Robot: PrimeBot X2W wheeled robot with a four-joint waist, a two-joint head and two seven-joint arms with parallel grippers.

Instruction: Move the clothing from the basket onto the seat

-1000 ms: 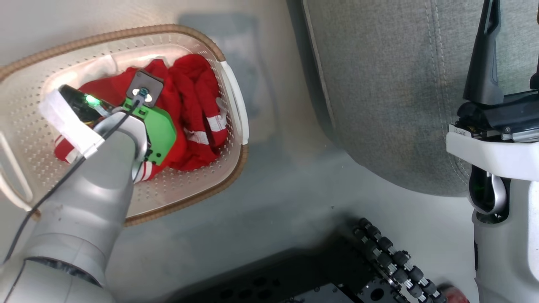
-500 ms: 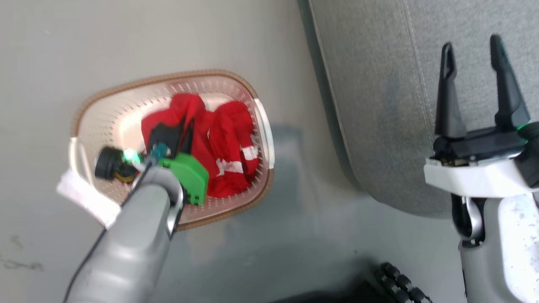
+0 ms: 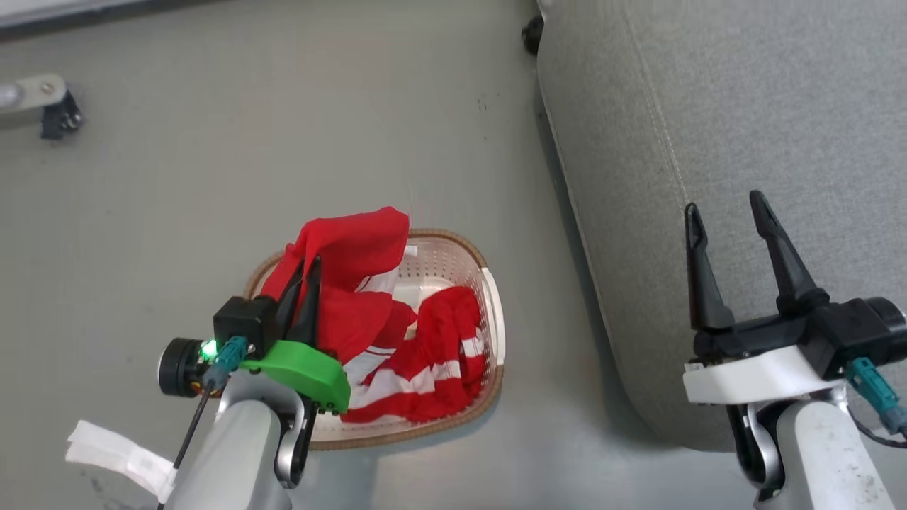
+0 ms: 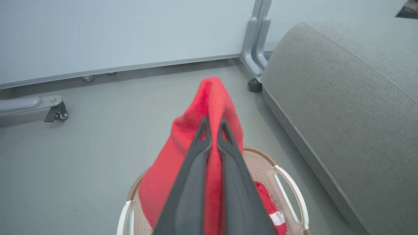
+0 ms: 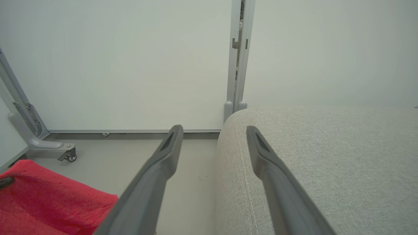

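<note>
**Where our three cameras look**

From the head we look steeply down on the floor [image 3: 212,177], with the basket [image 3: 453,248] near us at the left and the seat [image 3: 708,106] at the right. Our left wrist camera sits close behind the left gripper [image 4: 214,120], facing the far wall [image 4: 130,29] and slightly down. Our right wrist camera looks almost level along the right gripper [image 5: 214,129] to the same wall. All three share the seat, the floor and the clothing [image 4: 169,169].

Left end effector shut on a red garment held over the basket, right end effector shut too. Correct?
Not the right one: the right end effector is open, jaws wide apart, as the right wrist view shows. The left end effector is shut on the red garment over the basket.
</note>
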